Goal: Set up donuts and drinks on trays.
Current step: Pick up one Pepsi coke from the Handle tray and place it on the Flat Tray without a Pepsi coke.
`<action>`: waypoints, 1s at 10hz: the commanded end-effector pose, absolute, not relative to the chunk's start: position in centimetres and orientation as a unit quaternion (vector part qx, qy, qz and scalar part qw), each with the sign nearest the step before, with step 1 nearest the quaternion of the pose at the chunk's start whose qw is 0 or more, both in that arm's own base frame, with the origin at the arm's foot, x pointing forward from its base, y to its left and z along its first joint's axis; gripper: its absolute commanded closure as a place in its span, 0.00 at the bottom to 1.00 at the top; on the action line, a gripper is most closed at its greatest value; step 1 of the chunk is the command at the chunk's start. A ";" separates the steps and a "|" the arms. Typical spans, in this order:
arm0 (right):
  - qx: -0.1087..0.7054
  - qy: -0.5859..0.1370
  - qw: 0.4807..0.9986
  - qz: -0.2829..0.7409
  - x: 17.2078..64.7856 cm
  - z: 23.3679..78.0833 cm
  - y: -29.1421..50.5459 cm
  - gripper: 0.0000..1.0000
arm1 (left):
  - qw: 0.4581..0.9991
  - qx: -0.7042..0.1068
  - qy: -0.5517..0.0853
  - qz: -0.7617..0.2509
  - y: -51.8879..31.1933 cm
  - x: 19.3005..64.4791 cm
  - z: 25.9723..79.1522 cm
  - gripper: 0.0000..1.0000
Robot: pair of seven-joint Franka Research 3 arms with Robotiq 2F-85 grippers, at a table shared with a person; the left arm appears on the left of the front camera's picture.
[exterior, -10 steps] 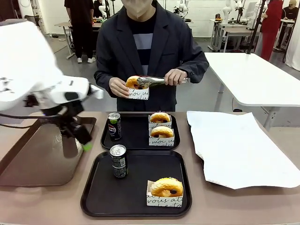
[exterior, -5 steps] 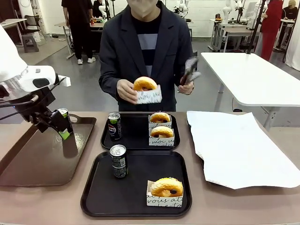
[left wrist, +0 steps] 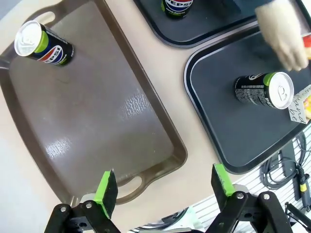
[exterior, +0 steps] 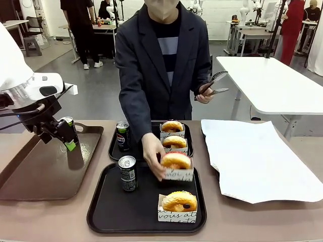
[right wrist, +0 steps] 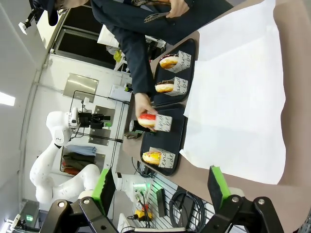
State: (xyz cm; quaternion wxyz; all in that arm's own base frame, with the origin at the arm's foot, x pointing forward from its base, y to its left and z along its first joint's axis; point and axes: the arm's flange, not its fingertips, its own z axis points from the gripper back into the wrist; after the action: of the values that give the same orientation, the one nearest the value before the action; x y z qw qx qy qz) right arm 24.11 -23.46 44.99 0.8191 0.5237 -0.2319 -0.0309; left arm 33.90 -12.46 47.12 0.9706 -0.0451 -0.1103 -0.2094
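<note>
Now the person's hand [exterior: 153, 151] sets a sleeved orange-glazed donut [exterior: 176, 161] onto the near black plastic tray [exterior: 116, 212].
Your left fingers [left wrist: 106, 187] hang apart, empty, above the brown handled tray [left wrist: 97, 111]; your right fingers [right wrist: 217, 187] are apart too.

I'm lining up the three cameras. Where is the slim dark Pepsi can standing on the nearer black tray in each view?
Front view: slim dark Pepsi can upright at the far-left of the nearer black tray.
Left wrist view: right of centre, silver top pointing right.
Right wrist view: left of centre, mostly hidden behind the person's hand; I can't place it exactly.
Shared landmark: the nearer black tray.
</note>
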 end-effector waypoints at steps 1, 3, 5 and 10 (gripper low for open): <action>0.531 -0.245 0.811 -0.026 24.4 45.1 -23.6 0.00 | 0.968 -0.053 -0.111 -0.217 -12.2 33.8 47.3 0.00; 0.531 -0.245 0.811 -0.026 24.4 45.1 -23.6 0.00 | 0.968 -0.053 -0.111 -0.217 -12.2 33.8 47.3 0.00; 0.531 -0.245 0.811 -0.026 24.4 45.1 -23.6 0.00 | 0.970 -0.045 -0.112 -0.209 -12.4 33.9 47.3 0.00; 0.531 -0.245 0.811 -0.026 24.4 45.1 -23.6 0.00 | 0.924 -0.381 -0.043 -0.015 4.3 41.6 49.5 0.00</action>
State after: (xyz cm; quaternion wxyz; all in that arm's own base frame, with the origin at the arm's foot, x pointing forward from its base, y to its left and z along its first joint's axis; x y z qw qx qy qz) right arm 24.09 -23.49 44.99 0.8190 0.5237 -0.2322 -0.0313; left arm 39.52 3.22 50.00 0.9451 -0.3203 -0.0501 -0.0400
